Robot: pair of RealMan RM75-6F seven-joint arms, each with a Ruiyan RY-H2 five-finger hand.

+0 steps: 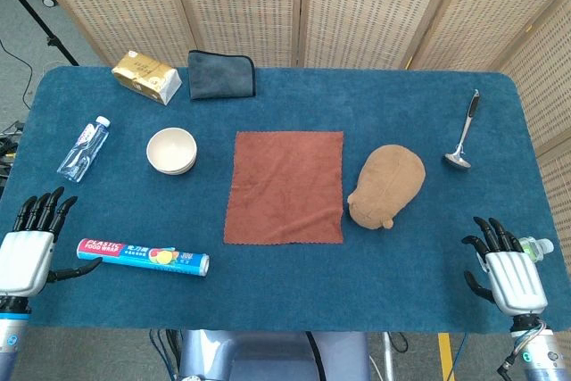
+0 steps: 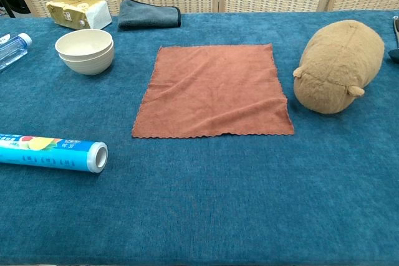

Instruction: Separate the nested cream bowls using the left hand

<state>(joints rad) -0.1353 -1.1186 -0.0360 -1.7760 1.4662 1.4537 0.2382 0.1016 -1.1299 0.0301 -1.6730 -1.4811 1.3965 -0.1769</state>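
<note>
The nested cream bowls (image 1: pixel 171 150) (image 2: pixel 85 50) stand stacked one inside the other on the blue table, left of the rust-red cloth (image 1: pixel 285 186) (image 2: pixel 213 91). My left hand (image 1: pixel 34 243) hovers at the table's near left corner, fingers spread and holding nothing, well below and left of the bowls. At the near right corner my right hand (image 1: pixel 505 266) hovers with fingers spread, also holding nothing. Neither hand shows in the chest view.
A plastic wrap roll (image 1: pixel 143 257) (image 2: pixel 51 152) lies between my left hand and the bowls. A water bottle (image 1: pixel 85 147), a yellow tissue pack (image 1: pixel 146 77), a folded grey cloth (image 1: pixel 221 74), a brown plush toy (image 1: pixel 385 185) and a metal ladle (image 1: pixel 463 135) also lie on the table.
</note>
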